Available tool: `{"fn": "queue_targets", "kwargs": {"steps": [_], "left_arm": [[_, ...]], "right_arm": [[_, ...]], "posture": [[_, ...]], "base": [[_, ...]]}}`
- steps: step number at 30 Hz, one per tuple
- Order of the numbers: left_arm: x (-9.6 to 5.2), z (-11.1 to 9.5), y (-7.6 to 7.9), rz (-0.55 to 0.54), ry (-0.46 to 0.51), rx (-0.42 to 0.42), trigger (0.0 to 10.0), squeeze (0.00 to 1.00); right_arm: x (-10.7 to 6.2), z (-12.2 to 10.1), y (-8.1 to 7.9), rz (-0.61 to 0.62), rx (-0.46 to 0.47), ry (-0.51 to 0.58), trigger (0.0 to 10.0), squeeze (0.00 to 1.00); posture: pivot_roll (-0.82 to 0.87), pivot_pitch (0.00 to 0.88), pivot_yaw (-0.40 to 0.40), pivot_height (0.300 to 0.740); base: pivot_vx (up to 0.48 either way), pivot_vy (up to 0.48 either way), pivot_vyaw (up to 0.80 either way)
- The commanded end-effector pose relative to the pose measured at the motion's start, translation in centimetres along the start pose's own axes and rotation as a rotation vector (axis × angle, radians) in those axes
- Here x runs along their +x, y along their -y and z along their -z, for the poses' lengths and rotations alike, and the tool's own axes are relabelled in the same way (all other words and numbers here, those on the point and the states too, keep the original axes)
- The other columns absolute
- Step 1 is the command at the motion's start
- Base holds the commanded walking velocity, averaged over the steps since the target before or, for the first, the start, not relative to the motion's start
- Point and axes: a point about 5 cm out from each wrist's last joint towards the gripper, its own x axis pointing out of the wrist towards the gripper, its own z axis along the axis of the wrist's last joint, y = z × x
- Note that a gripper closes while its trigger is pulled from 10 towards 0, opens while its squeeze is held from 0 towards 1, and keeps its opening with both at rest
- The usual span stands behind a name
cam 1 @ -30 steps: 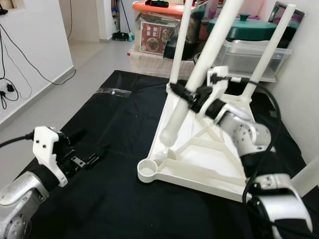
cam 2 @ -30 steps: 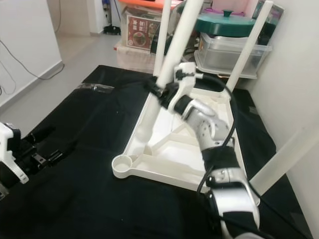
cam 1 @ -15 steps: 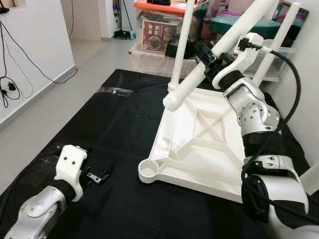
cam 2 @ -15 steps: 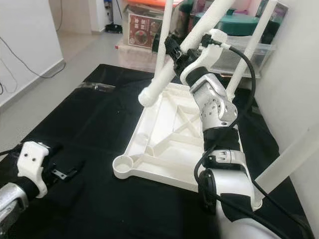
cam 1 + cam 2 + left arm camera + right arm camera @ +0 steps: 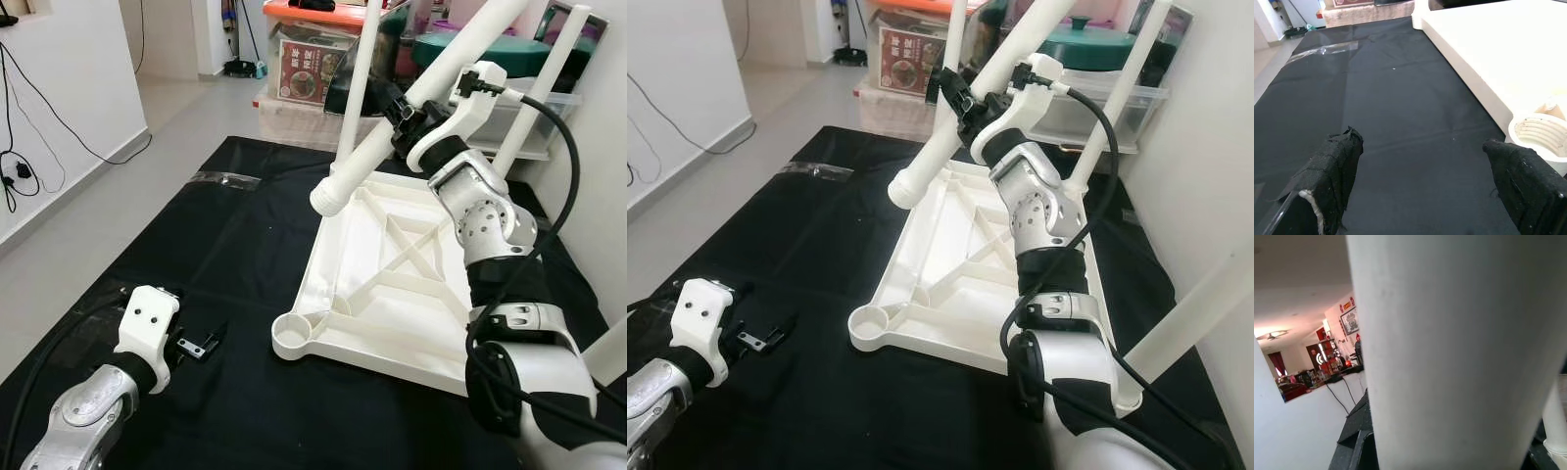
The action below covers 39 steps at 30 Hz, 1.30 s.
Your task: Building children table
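My right pincer (image 5: 400, 110) is clamped around a loose white table leg (image 5: 411, 103), holding it slanted in the air above the upturned white tabletop (image 5: 392, 284) lying on the black mat (image 5: 216, 255). My left pincer (image 5: 1425, 171) hangs wide open, low over the mat beside the tabletop's empty corner socket (image 5: 1540, 134).

A black mat (image 5: 196, 255) covers grey floor (image 5: 118, 186) beside a white wall (image 5: 69, 88).

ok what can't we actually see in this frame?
- Upper end of the held table leg: cut off by the top edge in both eye views.
- Right wrist view: the leg blocks the lens.
- Tabletop near edge: partly hidden by the right arm.
- Left gripper: open, holding nothing.
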Motion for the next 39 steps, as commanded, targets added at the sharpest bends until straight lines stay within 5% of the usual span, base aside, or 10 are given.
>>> {"fn": "queue_targets", "kwargs": {"steps": [1,18,29,35,36,39], "left_arm": [[0.1,0.2,0.1,0.002,-0.005,0.008,10.0,0.00],[0.9,-0.1,-0.4,0.011,0.009,0.043,10.0,0.00],[0.3,0.6,-0.7,-0.049,-0.013,0.034,10.0,0.00],[0.0,1.1,-1.0,-0.116,-0.029,-0.018,10.0,0.00],[-0.1,1.1,-1.0,-0.133,-0.026,-0.030,10.0,0.00],[0.0,1.1,-1.3,-0.184,-0.018,-0.063,10.0,0.00]], "right_arm": [[-0.1,0.1,-0.1,0.000,0.004,0.004,0.0,0.00],[-0.1,2.6,-1.9,-0.025,0.070,-0.047,0.0,0.00],[-1.3,3.1,-2.5,-0.129,-0.016,-0.092,0.0,0.00],[-1.7,4.4,-2.1,-0.077,-0.064,-0.178,0.0,0.00],[-1.7,5.0,-1.6,-0.018,-0.080,-0.227,10.0,0.00],[-1.7,5.3,-0.1,0.113,-0.094,-0.285,10.0,0.00]], "posture": [[0.17,0.000,-0.085,0.740],[0.16,0.000,-0.073,0.740],[0.17,0.000,-0.085,0.740],[0.16,0.000,-0.087,0.740],[0.16,0.000,-0.089,0.740],[0.16,0.000,-0.091,0.740]], "base": [[0.000,0.000,0.00],[0.000,0.000,0.00],[0.000,0.000,0.00],[0.000,0.000,0.00],[0.000,0.000,0.00],[0.000,0.000,0.00]]}}
